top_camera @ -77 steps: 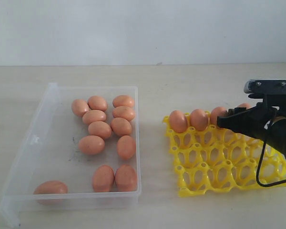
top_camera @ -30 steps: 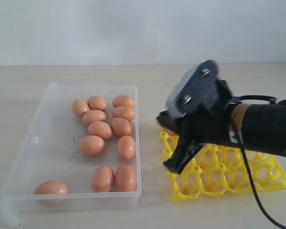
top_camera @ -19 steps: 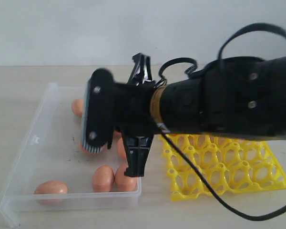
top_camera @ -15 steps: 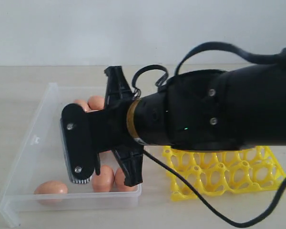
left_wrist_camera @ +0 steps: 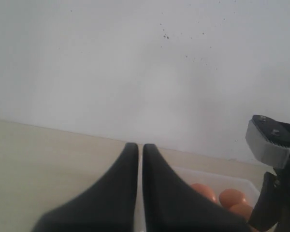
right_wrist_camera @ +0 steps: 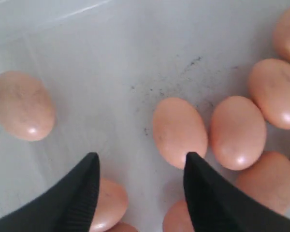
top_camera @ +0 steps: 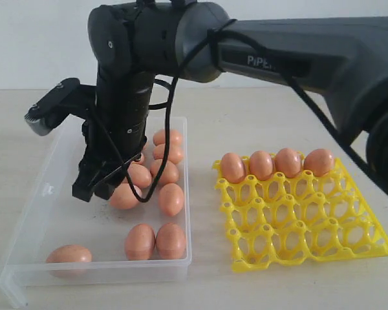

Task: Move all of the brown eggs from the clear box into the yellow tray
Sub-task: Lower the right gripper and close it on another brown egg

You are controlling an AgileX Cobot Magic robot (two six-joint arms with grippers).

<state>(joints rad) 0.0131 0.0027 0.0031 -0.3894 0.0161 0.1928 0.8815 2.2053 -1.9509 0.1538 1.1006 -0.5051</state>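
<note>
Yellow tray (top_camera: 310,248) held four brown eggs (top_camera: 273,163) in the row farthest from the camera, its other twelve cups bare, so roughly a quarter of the job looked done. At least ten more eggs lay loose in the clear box (top_camera: 32,213), some hidden by the arm. The right gripper (right_wrist_camera: 141,159) hung over them, jaws apart and empty, while the left gripper (left_wrist_camera: 137,150) sat closed on nothing.

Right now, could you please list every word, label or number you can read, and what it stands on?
"PiPE": white letters on the grey link of the right arm; whatever follows is covered.
No other text can be read in any view.
</note>
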